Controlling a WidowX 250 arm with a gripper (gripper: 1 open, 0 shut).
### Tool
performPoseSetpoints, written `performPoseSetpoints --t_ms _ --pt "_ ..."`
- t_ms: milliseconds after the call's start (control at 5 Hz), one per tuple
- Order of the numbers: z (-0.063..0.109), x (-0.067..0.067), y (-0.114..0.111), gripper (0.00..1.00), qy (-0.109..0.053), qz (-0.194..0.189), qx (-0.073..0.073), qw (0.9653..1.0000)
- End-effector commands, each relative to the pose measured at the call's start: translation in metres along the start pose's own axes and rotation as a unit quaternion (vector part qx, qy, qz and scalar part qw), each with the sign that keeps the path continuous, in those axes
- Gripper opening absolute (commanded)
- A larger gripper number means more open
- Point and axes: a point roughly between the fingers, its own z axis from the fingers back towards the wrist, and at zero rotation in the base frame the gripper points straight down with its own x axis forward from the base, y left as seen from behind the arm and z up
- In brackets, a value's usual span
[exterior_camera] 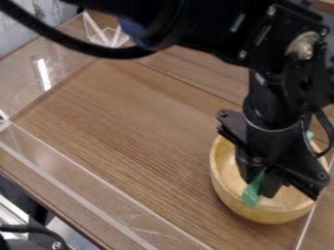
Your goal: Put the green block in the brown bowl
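The brown bowl (229, 174) sits at the lower right of the wooden table, its middle covered by the black arm. My gripper (265, 186) points steeply down into the bowl and is shut on the green block (253, 195). Only the block's lower end shows below the fingers, hanging just over the bowl's near inner side. Whether the block touches the bowl floor I cannot tell.
Clear acrylic walls (78, 171) ring the wooden tabletop (117, 107). A small clear stand (104, 34) is at the back left. The black arm (196, 29) spans the top of the view.
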Motion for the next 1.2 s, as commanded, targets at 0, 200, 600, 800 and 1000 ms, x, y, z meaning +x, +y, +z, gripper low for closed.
performPoseSetpoints --t_ms 0,200,600,800,1000 --pt "0.0094 0.0108 -0.0030 0.00 -0.018 -0.004 -0.003 0.9998" --pt "0.0102 0.0122 -0.0020 0.00 -0.016 -0.004 0.000 0.9999" --pt "0.0118 0.0148 -0.0007 0.00 -0.016 -0.003 0.003 0.9999" --pt "0.0127 0.0156 0.0000 0.00 -0.017 -0.003 0.004 0.9998" --pt "0.0133 0.0161 0.0003 0.00 -0.018 -0.002 0.004 0.9998"
